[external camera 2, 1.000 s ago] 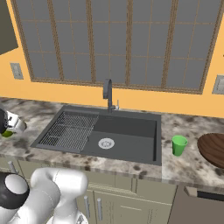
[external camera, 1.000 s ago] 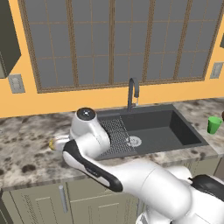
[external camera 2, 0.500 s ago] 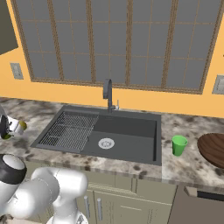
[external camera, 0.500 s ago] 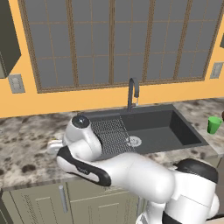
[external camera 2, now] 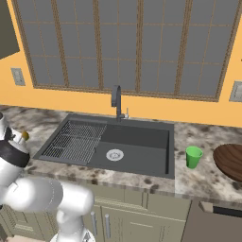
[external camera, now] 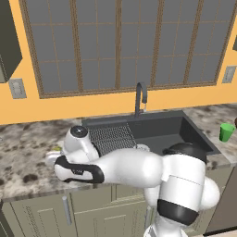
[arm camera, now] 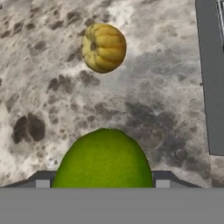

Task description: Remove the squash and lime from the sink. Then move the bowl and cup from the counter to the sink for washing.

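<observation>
In the hand view my gripper [arm camera: 102, 183] is shut on the lime [arm camera: 104, 159], a bright green ball that spans the gap between the two fingertips. It hangs over the speckled counter [arm camera: 52, 109] left of the sink [arm camera: 212, 87]. The yellow-orange ribbed squash [arm camera: 103, 47] rests on that counter just beyond the lime, apart from it; the squash [external camera 2: 24, 136] also peeks out beside the hand in the right base view. The green cup [external camera 2: 193, 157] stands on the counter right of the sink [external camera 2: 137, 137], with the reddish-brown bowl [external camera 2: 230, 160] further right. The cup [external camera: 227, 132] also shows at far right.
The dark faucet [external camera 2: 116, 97] arches over the back of the basin, and the ribbed drainboard [external camera 2: 75, 142] fills its left part. My white arm [external camera: 129, 169] stretches leftward across the counter's front edge. Windows and an orange wall close off the back.
The arm has swung further left, away from the sink and out over the left counter, carrying the lime along. Cup and bowl have not moved.
</observation>
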